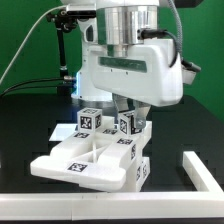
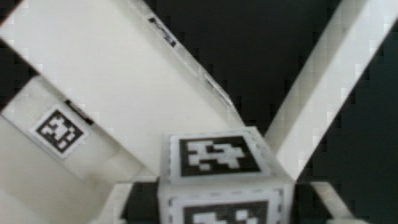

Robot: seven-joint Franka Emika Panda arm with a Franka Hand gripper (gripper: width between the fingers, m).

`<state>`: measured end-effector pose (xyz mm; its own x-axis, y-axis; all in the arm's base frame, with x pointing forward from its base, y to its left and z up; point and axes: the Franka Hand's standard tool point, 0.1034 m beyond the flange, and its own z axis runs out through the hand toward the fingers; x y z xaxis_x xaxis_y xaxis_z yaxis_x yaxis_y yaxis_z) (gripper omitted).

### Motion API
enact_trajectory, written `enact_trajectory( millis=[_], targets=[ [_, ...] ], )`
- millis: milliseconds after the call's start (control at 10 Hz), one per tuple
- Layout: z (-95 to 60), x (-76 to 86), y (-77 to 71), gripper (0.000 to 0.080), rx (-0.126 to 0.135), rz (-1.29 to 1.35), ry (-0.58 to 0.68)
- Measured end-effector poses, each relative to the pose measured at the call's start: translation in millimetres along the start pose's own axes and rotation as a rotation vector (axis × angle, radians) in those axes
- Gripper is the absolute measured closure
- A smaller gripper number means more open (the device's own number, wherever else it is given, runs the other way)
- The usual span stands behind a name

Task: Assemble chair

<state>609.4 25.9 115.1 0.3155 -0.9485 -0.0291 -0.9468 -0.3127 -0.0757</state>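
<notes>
The chair's white tagged pieces lie in a cluster on the black table: a flat slab [image 1: 85, 160], an upright block [image 1: 92, 120] and a second tagged block [image 1: 131, 124] beside it. My gripper [image 1: 121, 112] reaches straight down onto that second block. In the wrist view this block [image 2: 222, 160] sits between my two fingers [image 2: 125, 200], one on each side, and the gripper [image 2: 222, 205] is shut on it. Behind the block a broad white slab [image 2: 107, 70] with a tag and a slanted white bar [image 2: 329, 70] lie on the dark table. The fingertips themselves show at the bottom edge.
An untagged white rail [image 1: 203, 170] bends round the front right of the table and runs along the front edge. The robot's large white body [image 1: 130, 60] hangs over the cluster. Cables and a green backdrop stand behind.
</notes>
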Motion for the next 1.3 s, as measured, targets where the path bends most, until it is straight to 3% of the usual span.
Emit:
enact_trajectory(
  millis=[200,500,700,800,900,1000,1300],
  targets=[
    [0.1,-4.3,-2.6,0.0515,0.011,0.252,-0.014],
    [0.3,-5.7,-3.7,0.0515,0.015,0.225,-0.011],
    [1.4,-11.2,-4.0,0.023,0.01,0.009,-0.015],
    [1.6,-13.5,-4.9,0.023,0.011,-0.113,-0.014],
    [3.2,-17.3,-5.4,0.0166,0.008,-0.302,-0.013],
    [5.6,-19.2,-4.7,0.0154,0.005,-0.452,-0.016],
    [5.6,-17.9,-4.3,0.0151,0.006,-0.591,-0.014]
  ],
)
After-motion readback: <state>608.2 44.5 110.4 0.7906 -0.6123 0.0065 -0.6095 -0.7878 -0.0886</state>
